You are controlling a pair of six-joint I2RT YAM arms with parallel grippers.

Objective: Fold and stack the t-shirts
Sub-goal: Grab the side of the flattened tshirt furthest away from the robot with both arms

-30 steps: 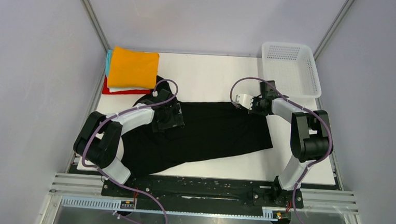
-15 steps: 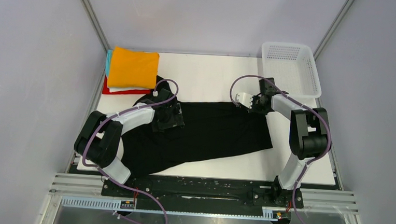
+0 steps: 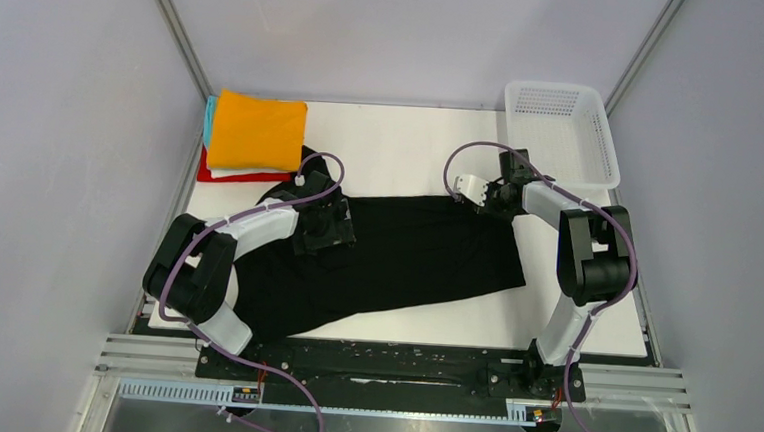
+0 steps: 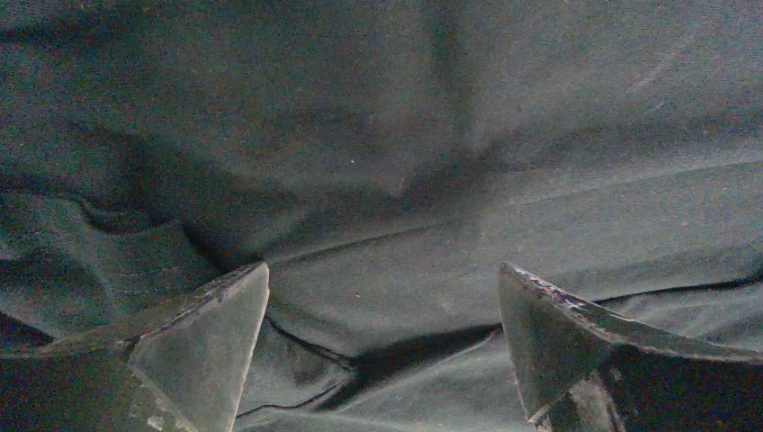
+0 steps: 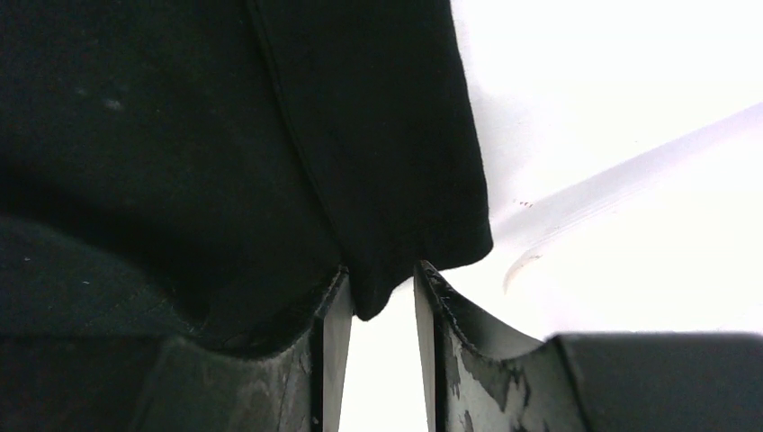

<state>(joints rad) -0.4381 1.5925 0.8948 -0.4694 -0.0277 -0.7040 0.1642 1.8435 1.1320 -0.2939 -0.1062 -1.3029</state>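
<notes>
Black t-shirt [image 3: 406, 253] lies spread across the middle of the desk [image 3: 402, 147], bunched at its left end. Left fingers [image 4: 225, 315] stand wide apart just over the wrinkled cloth, grasping nothing. Right fingers [image 5: 441, 306] are parted narrowly at the shirt's far right corner, its tip between them but unpinched. Folded orange shirt [image 3: 256, 130] tops the stack at the desk's far left corner.

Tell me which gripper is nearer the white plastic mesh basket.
Right. The right gripper is at a far corner of the large black t-shirt, just left of the white plastic mesh basket; the left gripper is over that shirt's left part, much farther away.
</notes>
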